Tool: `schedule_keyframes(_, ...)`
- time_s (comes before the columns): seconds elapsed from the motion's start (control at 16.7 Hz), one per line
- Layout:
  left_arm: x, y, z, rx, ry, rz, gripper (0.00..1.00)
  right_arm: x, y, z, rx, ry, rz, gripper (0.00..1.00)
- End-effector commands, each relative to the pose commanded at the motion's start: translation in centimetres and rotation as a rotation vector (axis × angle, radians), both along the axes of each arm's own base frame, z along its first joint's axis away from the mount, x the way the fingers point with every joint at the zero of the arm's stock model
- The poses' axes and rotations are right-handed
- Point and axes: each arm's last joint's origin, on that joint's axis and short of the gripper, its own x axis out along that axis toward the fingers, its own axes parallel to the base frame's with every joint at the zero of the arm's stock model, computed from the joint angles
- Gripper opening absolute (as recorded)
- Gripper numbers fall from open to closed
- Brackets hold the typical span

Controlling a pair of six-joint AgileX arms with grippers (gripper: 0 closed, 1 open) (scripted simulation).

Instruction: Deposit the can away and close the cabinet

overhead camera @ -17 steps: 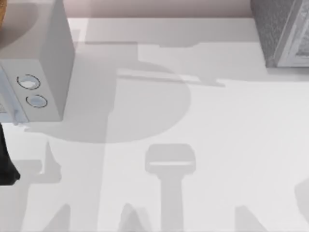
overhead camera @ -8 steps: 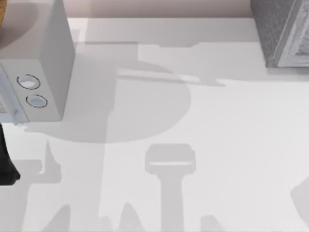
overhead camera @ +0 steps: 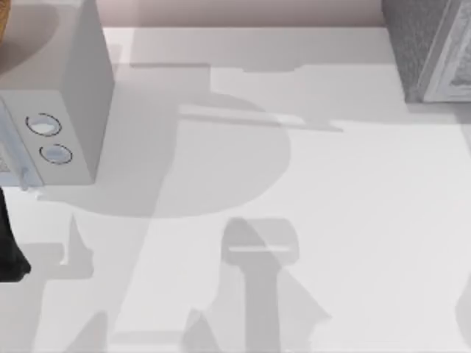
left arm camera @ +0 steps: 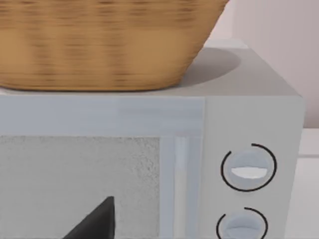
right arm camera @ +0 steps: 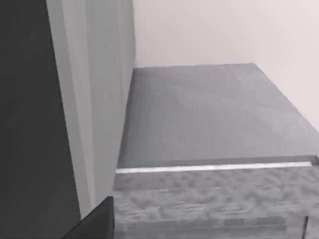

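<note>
The can is out of view. The cabinet (overhead camera: 419, 51) is a grey speckled box at the table's back right corner, with a paler front (overhead camera: 455, 70) at the picture's edge. Its flat grey top (right arm camera: 214, 114) fills much of the right wrist view, beside a tall dark panel (right arm camera: 30, 114). A dark part of my right gripper (right arm camera: 97, 221) juts in close to the camera there. A dark part of my left gripper (left arm camera: 94, 221) shows in the left wrist view, in front of the microwave door (left arm camera: 79, 184). My left arm (overhead camera: 9, 250) is at the table's left edge.
A white microwave (overhead camera: 70, 88) with two round knobs (overhead camera: 44, 125) stands at the back left, a wicker basket (left arm camera: 99, 40) on top of it. Arm shadows (overhead camera: 257, 294) lie across the white table (overhead camera: 353, 206).
The shadows along the table's front have shifted and widened near the middle and right. The cabinet's front at the right edge looks paler. My left arm has not moved.
</note>
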Motion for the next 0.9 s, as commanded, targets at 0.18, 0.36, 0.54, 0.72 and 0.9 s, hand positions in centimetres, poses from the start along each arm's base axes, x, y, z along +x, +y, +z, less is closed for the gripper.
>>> schedule_keyframes(0.18, 0.0, 0.0, 0.0, 0.0, 0.0, 0.0, 1.0, 2.7, 6.0, 0.0, -0.007, 0.006, -0.001, 1.0)
schedule_keyframes(0.36, 0.0, 0.0, 0.0, 0.0, 0.0, 0.0, 1.0, 3.4, 12.8, 0.1, -0.02, 0.002, -0.001, 1.0)
schedule_keyframes(0.54, 0.0, 0.0, 0.0, 0.0, 0.0, 0.0, 1.0, 2.1, 18.4, 0.2, -0.03, -0.009, -0.001, 1.0)
schedule_keyframes(0.72, 0.0, 0.0, 0.0, 0.0, 0.0, 0.0, 1.0, 0.3, 21.9, 0.3, -0.033, -0.021, -0.001, 1.0)
schedule_keyframes(0.9, 0.0, 0.0, 0.0, 0.0, 0.0, 0.0, 1.0, -0.6, 23.2, 0.4, -0.032, -0.027, -0.001, 1.0)
